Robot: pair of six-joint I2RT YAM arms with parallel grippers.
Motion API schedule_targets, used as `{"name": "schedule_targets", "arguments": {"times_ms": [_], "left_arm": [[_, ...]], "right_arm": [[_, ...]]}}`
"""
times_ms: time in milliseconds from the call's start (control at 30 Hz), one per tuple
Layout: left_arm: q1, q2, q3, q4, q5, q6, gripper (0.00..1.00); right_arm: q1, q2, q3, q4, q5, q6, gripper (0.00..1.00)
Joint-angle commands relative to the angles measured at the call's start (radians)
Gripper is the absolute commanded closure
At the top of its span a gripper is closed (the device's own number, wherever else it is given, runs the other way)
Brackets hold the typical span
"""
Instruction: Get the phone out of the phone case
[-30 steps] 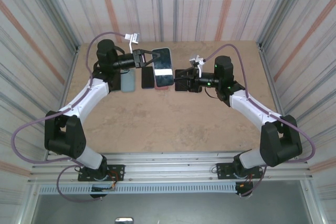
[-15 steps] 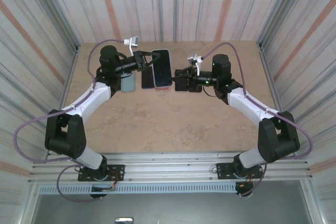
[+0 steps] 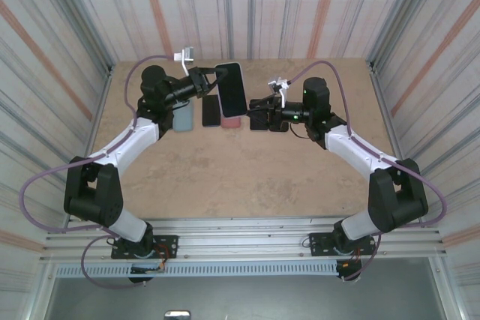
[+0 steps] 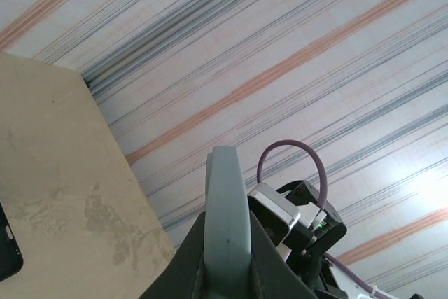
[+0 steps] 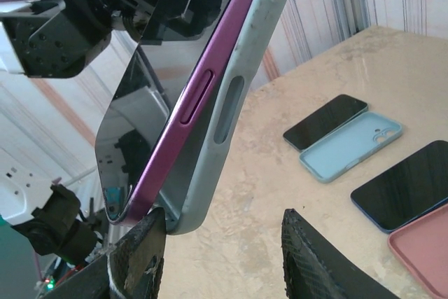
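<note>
The phone (image 5: 150, 113), with a purple frame and dark screen, sits in a grey phone case (image 5: 234, 96); along its lower side the frame stands slightly out of the case. My left gripper (image 3: 212, 80) is shut on the case's edge (image 4: 227, 201) and holds it tilted above the table at the back middle (image 3: 231, 89). My right gripper (image 5: 224, 257) is open just below the phone's lower end. Its left finger (image 5: 140, 253) touches the corner of phone and case; the right finger (image 5: 315, 257) stands apart.
On the table under the held phone lie a light blue case (image 5: 353, 146), a black phone (image 5: 325, 120), a dark phone (image 5: 406, 187) and a pink case (image 5: 427, 250). Striped walls close in the table (image 3: 240, 177) on three sides.
The left gripper has tipped the cased phone more upright and slightly toward the back. The right gripper has hardly moved.
</note>
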Motion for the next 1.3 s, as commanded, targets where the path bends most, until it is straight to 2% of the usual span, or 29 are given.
{"name": "schedule_targets", "arguments": {"times_ms": [0, 133, 200, 367, 467, 767, 867, 1067, 1267], "left_arm": [[-0.014, -0.013, -0.008, 0.113, -0.048, -0.050, 1.00], [-0.033, -0.001, -0.004, 0.118, -0.069, -0.056, 1.00], [-0.044, 0.009, -0.011, 0.127, -0.092, -0.062, 1.00], [-0.060, 0.055, -0.037, 0.231, -0.150, -0.143, 1.00], [-0.063, 0.084, -0.040, 0.294, -0.151, -0.192, 1.00], [-0.060, 0.072, -0.046, 0.325, -0.154, -0.240, 1.00], [-0.059, 0.064, -0.057, 0.333, -0.178, -0.266, 1.00], [-0.037, 0.027, -0.103, 0.304, -0.265, -0.280, 1.00], [-0.015, 0.008, -0.124, 0.305, -0.280, -0.282, 1.00]], "right_arm": [[0.018, 0.012, 0.013, 0.032, -0.048, 0.041, 0.54], [0.019, 0.025, 0.013, 0.100, -0.044, 0.130, 0.54], [0.019, 0.039, 0.019, 0.162, -0.038, 0.237, 0.53], [0.017, 0.069, 0.002, 0.350, -0.020, 0.466, 0.54], [0.008, 0.080, -0.015, 0.408, 0.001, 0.550, 0.54], [-0.022, 0.115, -0.020, 0.431, -0.002, 0.586, 0.56], [-0.023, 0.128, -0.016, 0.453, -0.014, 0.595, 0.57], [-0.041, 0.131, -0.055, 0.613, -0.028, 0.696, 0.57], [-0.063, 0.111, -0.087, 0.628, -0.023, 0.717, 0.57]]}}
